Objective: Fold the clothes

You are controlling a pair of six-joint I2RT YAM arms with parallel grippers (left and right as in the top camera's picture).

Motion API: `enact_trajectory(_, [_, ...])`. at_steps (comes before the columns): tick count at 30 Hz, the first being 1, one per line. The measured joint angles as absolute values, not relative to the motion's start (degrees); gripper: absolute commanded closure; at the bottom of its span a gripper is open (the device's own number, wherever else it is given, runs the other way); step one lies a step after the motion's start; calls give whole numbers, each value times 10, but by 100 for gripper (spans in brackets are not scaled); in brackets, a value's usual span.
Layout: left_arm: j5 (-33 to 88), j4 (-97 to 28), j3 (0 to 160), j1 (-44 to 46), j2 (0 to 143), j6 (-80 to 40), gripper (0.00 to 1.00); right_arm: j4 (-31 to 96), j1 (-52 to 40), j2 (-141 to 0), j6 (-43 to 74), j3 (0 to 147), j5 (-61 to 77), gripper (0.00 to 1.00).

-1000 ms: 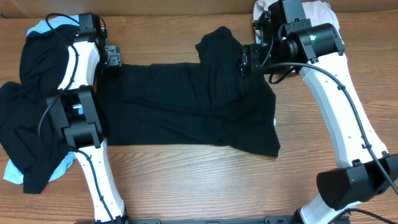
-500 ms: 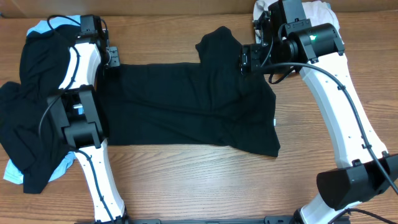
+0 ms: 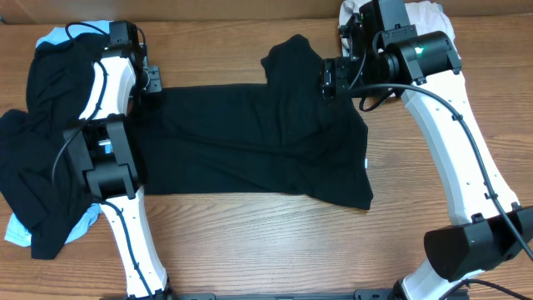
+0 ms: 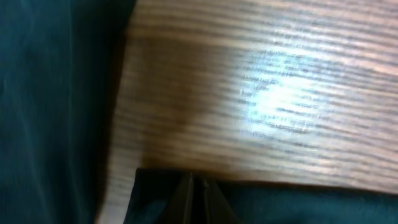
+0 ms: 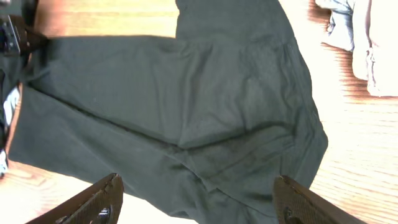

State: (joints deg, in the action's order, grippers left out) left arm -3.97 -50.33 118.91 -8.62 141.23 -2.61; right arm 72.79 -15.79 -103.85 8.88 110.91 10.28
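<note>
One black shirt (image 3: 250,142) pinched by left tool (image 4: 194,186); right tool (image 5: 198,186) agape.

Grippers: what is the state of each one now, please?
Left gripper: closed, pinching the edge of the black shirt.
Right gripper: open wide, holding nothing.

wood-grain table (image 3: 250,242) | brown board wall (image 3: 225,8) behind | bright glare (image 4: 273,102) on tabletop

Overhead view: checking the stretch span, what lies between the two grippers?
The spread black shirt; its upper edge runs from left gripper to right gripper. The overhead view shows it.
</note>
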Motion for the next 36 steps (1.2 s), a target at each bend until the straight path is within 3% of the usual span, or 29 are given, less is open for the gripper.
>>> enact_trajectory(36, [-41, -813, 1388, -86, 1413, -35, 96, 622, -158, -1039, 109, 1109, 103, 20])
